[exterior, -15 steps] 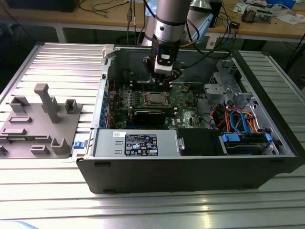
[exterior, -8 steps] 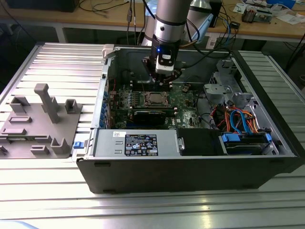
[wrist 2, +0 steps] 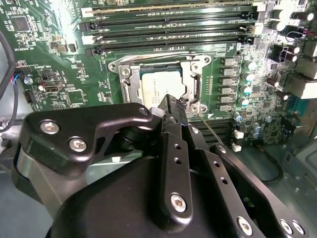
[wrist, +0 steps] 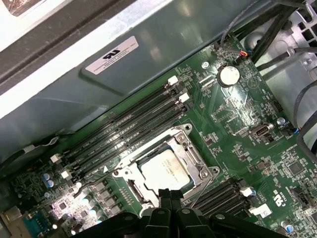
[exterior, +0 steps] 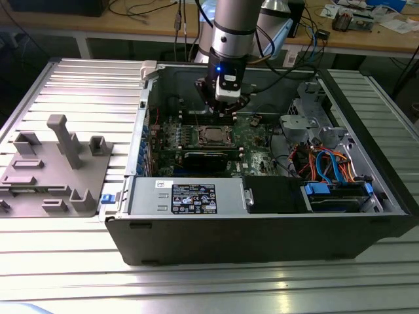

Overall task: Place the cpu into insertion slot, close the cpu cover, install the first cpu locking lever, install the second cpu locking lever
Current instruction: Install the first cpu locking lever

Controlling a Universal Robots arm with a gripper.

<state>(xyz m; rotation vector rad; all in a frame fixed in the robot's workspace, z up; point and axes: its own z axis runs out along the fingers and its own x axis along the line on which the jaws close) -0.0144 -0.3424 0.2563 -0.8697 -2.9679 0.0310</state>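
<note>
We see the arm reaching down into the open computer case [exterior: 262, 235], which sits on the ribbed metal desk [exterior: 65, 275]. The hand [exterior: 223, 110] hangs over the green motherboard [exterior: 255, 137], just above the socket area.

In both wrist views the cpu [wrist 2: 156, 89] [wrist: 166, 171] lies flat in the insertion slot [wrist 2: 130, 91], silver top up. The cpu cover [wrist 2: 194, 82] [wrist: 190, 151] is down around it, w/ the chip showing through the square window. In the exterior view the cpu [exterior: 211, 135] reads as a small pale square near the board's ctr.

Hand [wrist 2: 171, 101] [wrist: 165, 194]: the two black fingers are pressed together, no gap, & we see nothing gripped btw them. The tips hover a little above the cover, not touching it.

A thin metal rod [wrist 2: 212, 131] runs off from the socket corner beside the fingertips. Whether it's latched we can't tell.

Long black memory slots [wrist 2: 168, 22] [wrist: 124, 131] run alongside the socket. A grey fixture tray [exterior: 59, 163] sits on the desk at the exterior view's left, right beside the case.
</note>
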